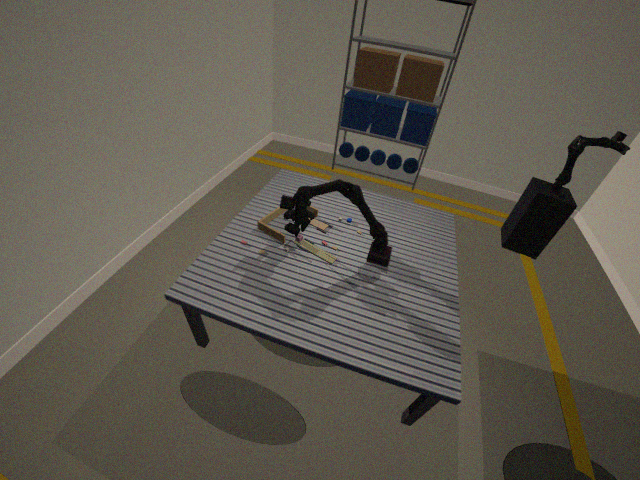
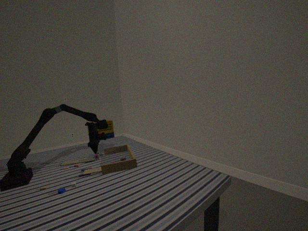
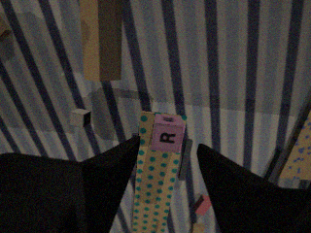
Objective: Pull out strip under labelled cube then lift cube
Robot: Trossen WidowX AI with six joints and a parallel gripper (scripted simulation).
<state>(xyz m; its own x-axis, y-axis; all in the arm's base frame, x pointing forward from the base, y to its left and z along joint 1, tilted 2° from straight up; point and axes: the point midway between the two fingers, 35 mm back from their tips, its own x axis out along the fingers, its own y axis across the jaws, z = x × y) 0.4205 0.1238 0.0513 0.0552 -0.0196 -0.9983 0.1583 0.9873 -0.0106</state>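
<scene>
Table top (image 1: 330, 315) is showing a smooth matt surface, painted in white and dark blue stripes. Tray (image 2: 119, 161) is looking like bare light wood, matt, plain flat boards. Strip (image 3: 155, 194) is looking like thin paper or card, matt yellow with printed teal dots. Cube (image 3: 167, 133) is showing a smooth matt pink face with a black printed R. Gripper (image 3: 165, 165) is looking like black matt plastic, no shine. Shelf rack (image 1: 403, 87) is reading as grey metal; its brown boxes (image 1: 398, 72) are looking like cardboard.
</scene>
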